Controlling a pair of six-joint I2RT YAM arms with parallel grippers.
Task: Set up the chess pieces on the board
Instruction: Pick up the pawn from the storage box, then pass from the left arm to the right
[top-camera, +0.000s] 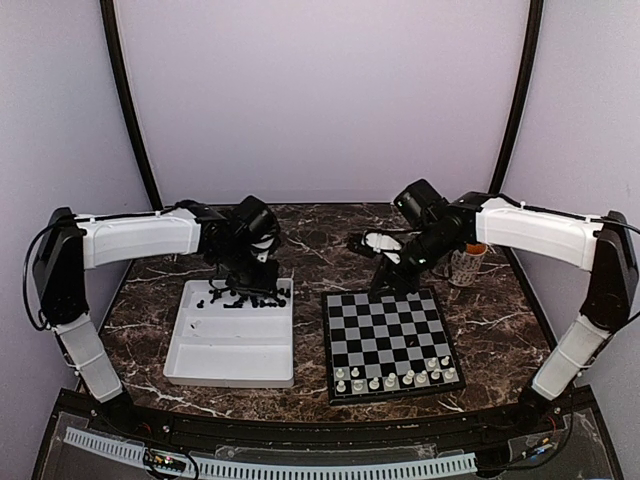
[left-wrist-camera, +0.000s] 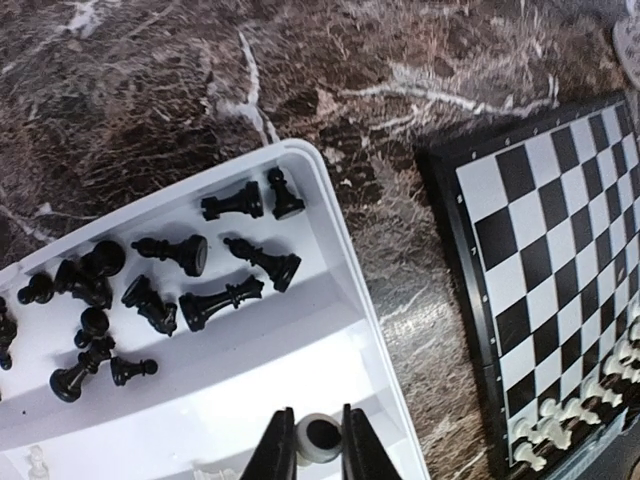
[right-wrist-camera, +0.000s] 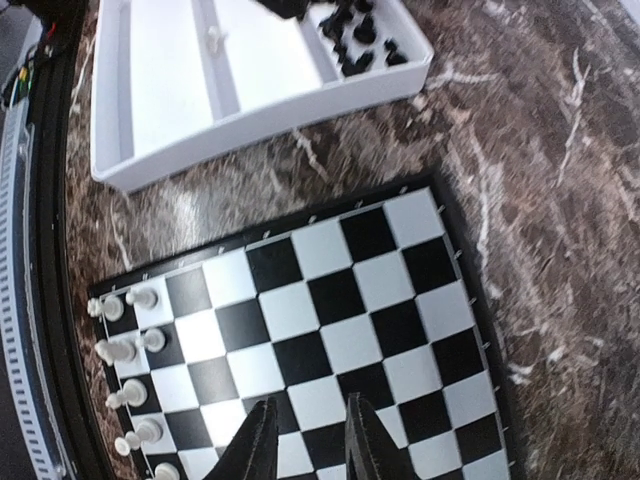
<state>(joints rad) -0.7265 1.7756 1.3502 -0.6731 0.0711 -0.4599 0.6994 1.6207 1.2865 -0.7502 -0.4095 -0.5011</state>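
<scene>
**Left gripper (left-wrist-camera: 318, 430) holds a small white plastic chess piece (left-wrist-camera: 320, 440) over the white rectangular plastic tray (left-wrist-camera: 250, 370); the right gripper (right-wrist-camera: 310, 405) hangs empty.**

At the bottom centre of the left wrist view, the fingers seem pressed against both sides of the piece. Its round, dark-centred base faces the camera, so its long axis probably runs along the fingers. The flat black-and-white checkered board (left-wrist-camera: 540, 250) lies to the right of these jaws, across a strip of dark marble tabletop (left-wrist-camera: 150, 80). The standing white pieces (top-camera: 395, 378) are ranked along the board's lower edge in the top view. Black plastic pieces (left-wrist-camera: 220, 300) lie toppled in the tray's upper compartment. The right jaws stand slightly parted, gripping nothing, over the board's upper edge. That arm is nearer the board, but the left arm carries the piece.
</scene>
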